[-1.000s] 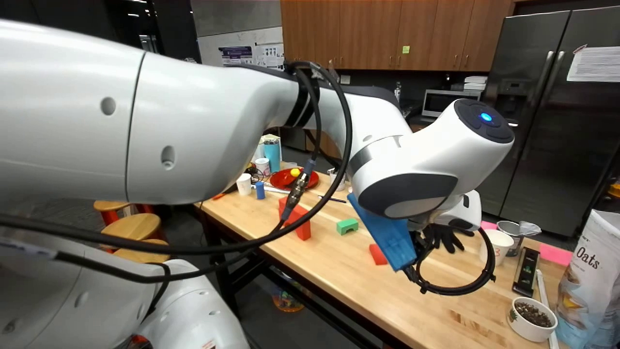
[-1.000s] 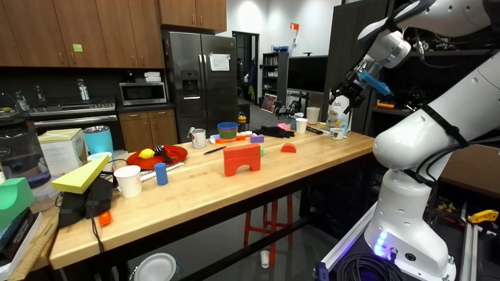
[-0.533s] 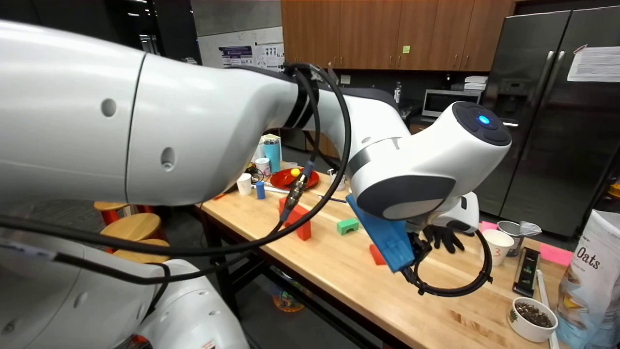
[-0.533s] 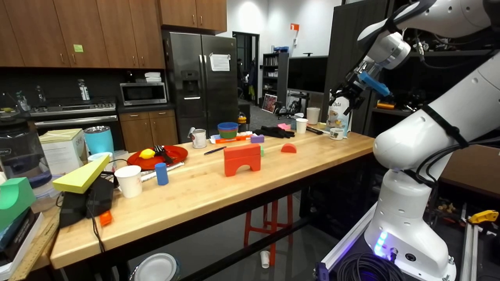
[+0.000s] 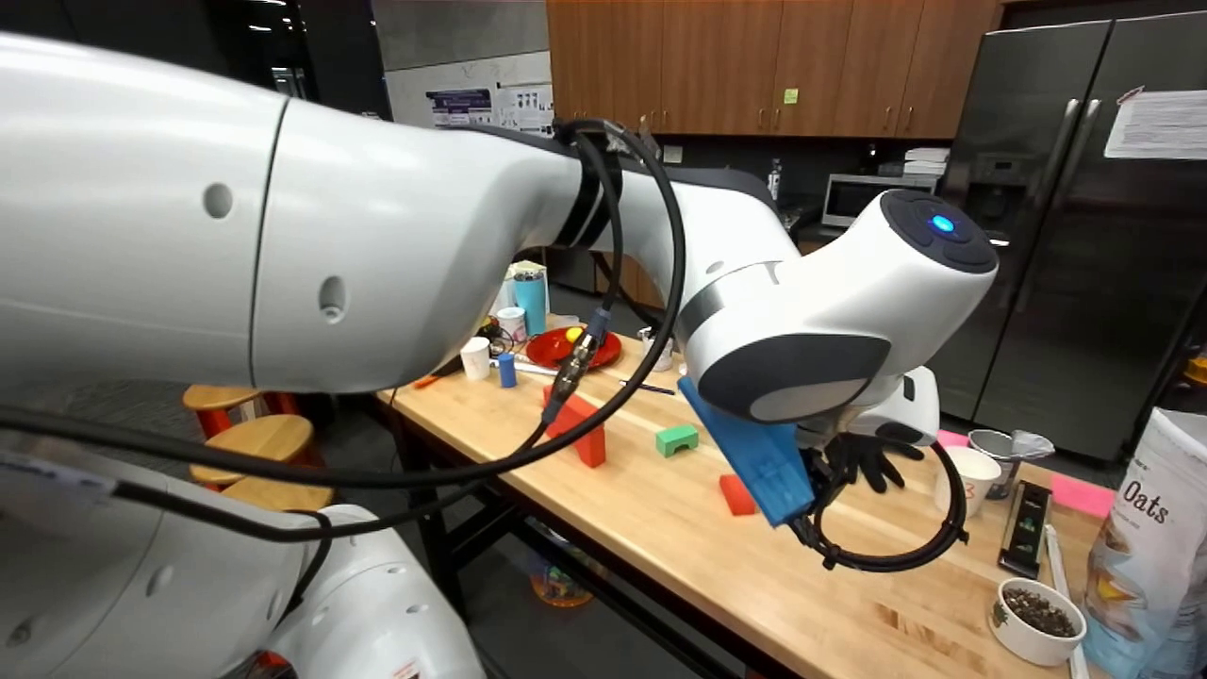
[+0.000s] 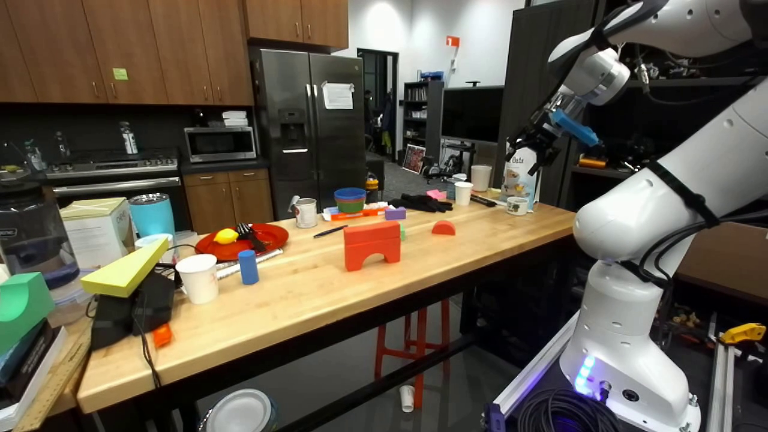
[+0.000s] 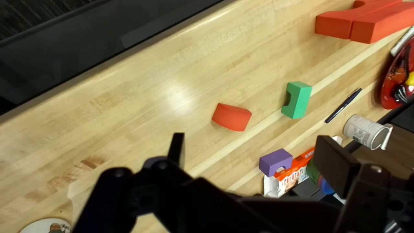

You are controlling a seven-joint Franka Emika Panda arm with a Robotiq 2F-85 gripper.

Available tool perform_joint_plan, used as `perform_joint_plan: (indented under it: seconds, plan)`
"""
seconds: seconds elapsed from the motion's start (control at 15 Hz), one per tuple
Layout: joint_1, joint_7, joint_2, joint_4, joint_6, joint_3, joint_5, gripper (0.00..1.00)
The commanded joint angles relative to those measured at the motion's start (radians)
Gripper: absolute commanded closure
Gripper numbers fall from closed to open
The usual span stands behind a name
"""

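Observation:
My gripper [image 7: 254, 150] hangs high above the wooden table, its fingers wide apart and nothing between them. In an exterior view the gripper [image 6: 521, 164] shows in front of the oats bag [image 6: 519, 180]. The wrist view has a red half-round block [image 7: 231, 117] on the table, with a green arch block [image 7: 297, 101] to its right. Lower down, a purple arch block [image 7: 275, 161] rests at an orange-and-white box [image 7: 292, 176]. Two red blocks [image 6: 372, 243], a bar on top of an arch, stand together nearer the table's front edge. In an exterior view the wrist hides the fingers.
A white bowl [image 5: 1035, 618] with dark contents stands near the oats. Behind are paper cups [image 6: 463, 193] and a black glove [image 6: 421, 203]. A red plate [image 6: 273, 235] with a lemon, a can [image 6: 306, 213], a pen [image 7: 343, 105] and a blue cylinder [image 6: 248, 267] also occupy the table.
The arm shifts only slightly: in an exterior view the wrist dips a little, then rises again. The blocks stay where they were, and the gripper remains open.

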Motion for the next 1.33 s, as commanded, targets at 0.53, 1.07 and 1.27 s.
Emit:
perform_joint_plan:
  seconds: [0.53, 1.07, 1.27]
  plan:
    - [0.093, -0.235, 0.306, 0.472, -0.032, 0.017, -0.120, 0.00]
    - [0.086, -0.236, 0.343, 0.517, -0.006, 0.062, -0.105, 0.00]
    - [0.080, -0.236, 0.340, 0.514, -0.006, 0.059, -0.106, 0.00]
